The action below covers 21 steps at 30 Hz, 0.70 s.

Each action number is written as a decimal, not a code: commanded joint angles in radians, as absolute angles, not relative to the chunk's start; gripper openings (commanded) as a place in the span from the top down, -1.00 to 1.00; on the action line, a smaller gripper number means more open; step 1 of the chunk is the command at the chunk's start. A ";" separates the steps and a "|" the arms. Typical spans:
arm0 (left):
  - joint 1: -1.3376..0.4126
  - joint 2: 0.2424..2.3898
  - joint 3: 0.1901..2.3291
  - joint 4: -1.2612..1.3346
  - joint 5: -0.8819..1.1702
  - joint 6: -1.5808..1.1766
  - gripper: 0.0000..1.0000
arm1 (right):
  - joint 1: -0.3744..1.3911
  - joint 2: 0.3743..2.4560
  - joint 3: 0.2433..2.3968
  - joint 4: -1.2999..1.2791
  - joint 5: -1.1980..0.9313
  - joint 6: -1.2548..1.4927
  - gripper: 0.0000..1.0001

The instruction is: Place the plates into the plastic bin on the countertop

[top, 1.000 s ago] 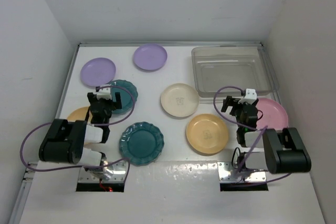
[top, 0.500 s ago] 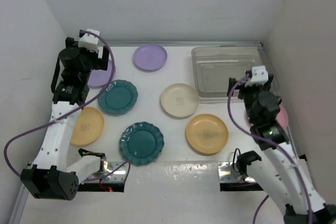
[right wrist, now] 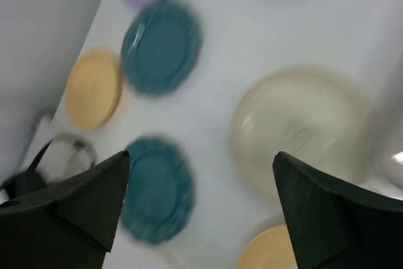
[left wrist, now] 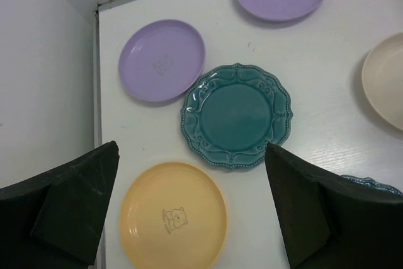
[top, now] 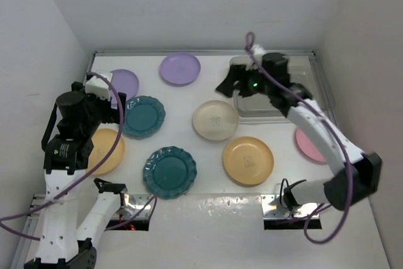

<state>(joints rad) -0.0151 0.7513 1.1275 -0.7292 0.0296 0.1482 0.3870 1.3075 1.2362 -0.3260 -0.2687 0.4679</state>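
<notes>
Several plates lie on the white countertop (top: 189, 99): two lavender (top: 180, 68) (left wrist: 162, 60), two teal (top: 143, 116) (top: 169, 172), a cream one (top: 215, 120), two yellow-orange (top: 248, 160) (left wrist: 173, 215), and a pink one (top: 310, 146) partly under my right arm. The clear plastic bin (top: 302, 80) stands at the back right with no plates showing in it. My right gripper (top: 234, 85) (right wrist: 201, 155) hovers open by the bin's left end, above the cream plate (right wrist: 296, 130). High over the left yellow and teal plates (left wrist: 237, 114), my left gripper (top: 82, 108) (left wrist: 191, 146) is open and holds nothing.
White walls close in the left, back and right sides. Two metal mount plates (top: 129, 206) (top: 286, 209) sit at the front edge. Purple cables loop off both arms. The right arm stretches over the pink plate and the bin's near side.
Both arms lifted from their folded rest. The right gripper swung from beside the pink plate up to the bin's left end. The left rose to the back left, then drew back.
</notes>
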 commanded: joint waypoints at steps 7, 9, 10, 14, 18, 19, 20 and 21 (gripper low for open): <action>0.041 0.733 1.101 -0.738 0.012 0.170 -1.00 | 0.814 1.496 0.827 -0.094 -0.521 0.832 -1.00; 0.054 0.742 1.101 -0.738 0.031 0.161 -1.00 | 0.897 1.453 0.830 -0.116 -0.444 0.752 -1.00; 0.054 0.742 1.101 -0.738 0.043 0.161 -1.00 | 0.920 1.439 0.848 -0.132 -0.278 0.723 -1.00; 0.054 0.753 1.092 -0.738 0.043 0.170 -1.00 | 1.008 1.388 0.795 -0.080 -0.010 0.673 -1.00; 0.054 0.772 1.092 -0.729 0.043 0.170 -1.00 | 0.872 1.417 0.513 0.445 -0.247 0.802 -0.66; 0.054 0.782 1.092 -0.729 0.043 0.170 -1.00 | 0.849 1.440 0.500 0.518 -0.315 0.889 -0.18; 0.054 0.782 1.092 -0.729 0.043 0.170 -1.00 | 0.819 1.528 0.512 0.559 -0.392 0.925 0.29; 0.054 0.782 1.092 -0.729 0.043 0.170 -1.00 | 0.813 1.557 0.532 0.499 -0.422 0.945 0.29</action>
<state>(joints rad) 0.0452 0.7845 1.0893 -0.7486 0.0353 0.1719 0.8673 1.4502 0.5354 0.2756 -0.2569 0.8104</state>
